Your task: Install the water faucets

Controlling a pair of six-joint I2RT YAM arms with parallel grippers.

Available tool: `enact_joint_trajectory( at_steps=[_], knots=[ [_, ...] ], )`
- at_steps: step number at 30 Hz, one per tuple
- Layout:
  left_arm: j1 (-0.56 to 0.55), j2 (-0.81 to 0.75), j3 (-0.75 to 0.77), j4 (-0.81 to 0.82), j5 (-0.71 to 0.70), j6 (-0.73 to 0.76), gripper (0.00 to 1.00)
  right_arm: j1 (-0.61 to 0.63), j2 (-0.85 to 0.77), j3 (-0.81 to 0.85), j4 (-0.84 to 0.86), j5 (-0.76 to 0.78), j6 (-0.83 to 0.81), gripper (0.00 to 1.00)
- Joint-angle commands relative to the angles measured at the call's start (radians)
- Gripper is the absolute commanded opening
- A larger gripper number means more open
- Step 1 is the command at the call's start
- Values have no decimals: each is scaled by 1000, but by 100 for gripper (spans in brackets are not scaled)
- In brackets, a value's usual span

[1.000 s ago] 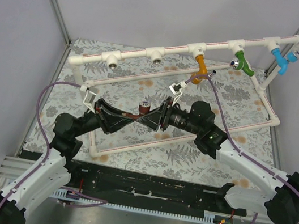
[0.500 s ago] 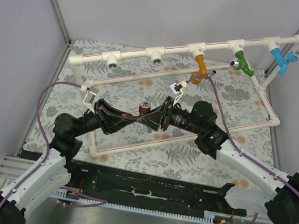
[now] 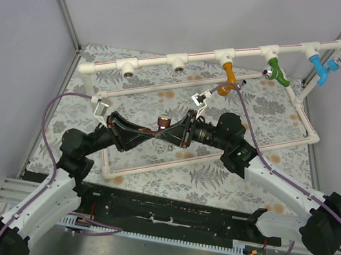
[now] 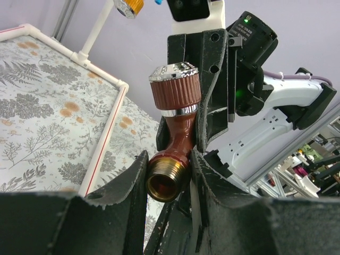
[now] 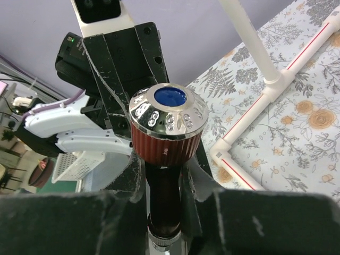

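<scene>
Laterally, grey walls [image 3: 14,42] close in the table [image 3: 151,167] on three sides; free room lies above the cloth inside the white pipe frame [image 3: 154,66]. On its raised rail, two sockets [image 3: 130,70] stand open; the orange-yellow faucet [image 3: 229,77], green tap [image 3: 276,72] and blue tap [image 3: 320,67] occupy the others. Mid-air over the cloth, the left gripper [image 4: 168,172] clamps the threaded end of the dark reddish-brown faucet [image 4: 175,125]; the right gripper [image 5: 164,183] grips its neck beneath the knob.
</scene>
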Motion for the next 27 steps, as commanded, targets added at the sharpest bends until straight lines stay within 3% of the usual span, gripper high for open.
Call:
enact_joint_trajectory(
  at_steps=[1, 3, 6, 9, 11, 16, 20, 23, 27],
  knots=[
    [-5, -10, 37, 19, -3, 20, 2, 5, 16, 60, -3, -11, -30, 0],
    [-4, -33, 65, -99, -26, 104, 13, 5, 3, 63, -54, 33, -79, 0],
    [-5, -87, 149, -377, -109, 297, 43, 5, -46, 59, -149, 148, -199, 0],
    [-5, -128, 240, -625, -267, 458, 68, 5, -80, 85, -279, 272, -331, 0],
    [-4, -142, 303, -776, -382, 554, 78, 5, -83, 129, -408, 341, -441, 0],
    [-5, -188, 441, -1037, -749, 698, 88, 5, -114, 151, -508, 459, -578, 0],
    [-5, -223, 453, -1100, -1066, 752, 90, 5, -145, 128, -485, 527, -652, 0],
    [-4, -245, 374, -1029, -1288, 779, 92, 5, -134, 139, -523, 578, -776, 0],
    [-5, -228, 242, -783, -1352, 812, 96, 3, -113, 160, -530, 634, -886, 0]
  ],
)
